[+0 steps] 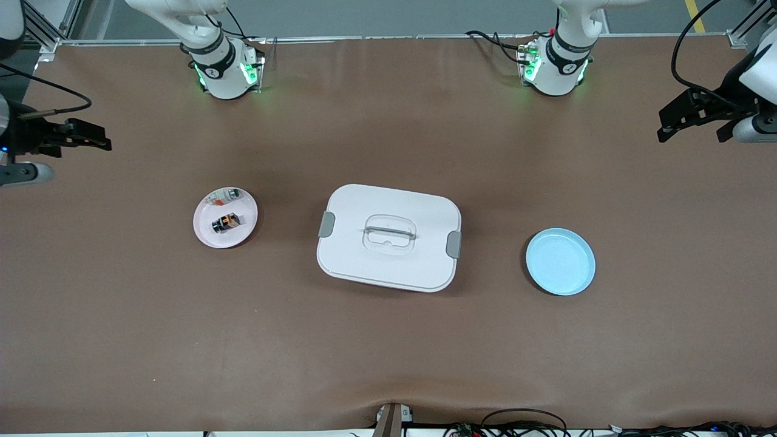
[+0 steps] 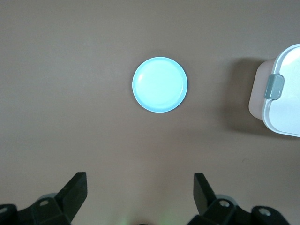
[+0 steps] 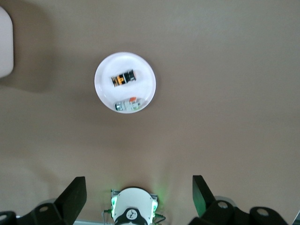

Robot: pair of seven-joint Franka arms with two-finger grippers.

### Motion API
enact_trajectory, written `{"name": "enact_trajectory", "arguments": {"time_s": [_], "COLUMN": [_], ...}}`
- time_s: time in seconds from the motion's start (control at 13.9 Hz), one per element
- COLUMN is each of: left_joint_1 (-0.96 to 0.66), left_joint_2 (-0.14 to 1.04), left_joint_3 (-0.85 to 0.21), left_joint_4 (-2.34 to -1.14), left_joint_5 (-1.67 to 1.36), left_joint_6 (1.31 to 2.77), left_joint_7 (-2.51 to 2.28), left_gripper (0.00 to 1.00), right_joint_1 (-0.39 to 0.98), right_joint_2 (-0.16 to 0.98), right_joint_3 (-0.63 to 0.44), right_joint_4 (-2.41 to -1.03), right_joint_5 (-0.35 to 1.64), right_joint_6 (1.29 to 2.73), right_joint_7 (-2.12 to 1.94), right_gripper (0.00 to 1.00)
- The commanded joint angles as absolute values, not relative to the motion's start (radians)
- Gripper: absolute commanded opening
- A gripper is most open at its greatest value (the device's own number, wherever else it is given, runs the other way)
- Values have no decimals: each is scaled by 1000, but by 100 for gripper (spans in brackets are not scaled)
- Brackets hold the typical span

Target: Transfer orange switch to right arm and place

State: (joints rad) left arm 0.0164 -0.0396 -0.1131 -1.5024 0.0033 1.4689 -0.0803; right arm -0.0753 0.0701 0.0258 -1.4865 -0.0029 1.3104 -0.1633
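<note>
we see the orange switch on the white plate, at nine o'clock from the lidded box. both the left end effector and right end effector hover with fingers spread, holding nothing.

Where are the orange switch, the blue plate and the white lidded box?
orange switch [image 1: 223, 223], front view, its black body.
blue plate [image 1: 560, 261], front view, bare middle.
white lidded box [image 1: 419, 261], front view, bare lid.

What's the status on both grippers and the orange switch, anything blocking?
Left gripper open, up over the table. Right gripper open, likewise. Orange switch untouched on pink plate. White lidded box mid-table.
</note>
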Motion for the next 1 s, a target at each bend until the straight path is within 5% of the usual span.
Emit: {"name": "enact_trajectory", "arguments": {"time_s": [0.0, 0.93], "left_joint_1": [20, 32], "left_joint_2": [-28, -37], "left_joint_3": [-115, -118], "left_joint_4": [-1477, -1497], "left_joint_5": [6, -2], "left_joint_6": [1451, 1422], "left_joint_7": [-77, -69], "left_gripper": [100, 100], "right_joint_1": [-97, -92], "right_joint_2": [92, 11], "right_joint_3": [41, 41], "right_joint_4": [-1436, -1531], "right_joint_5": [0, 38], "right_joint_6": [1295, 1358], "right_joint_7": [-149, -55], "right_gripper": [100, 100]}}
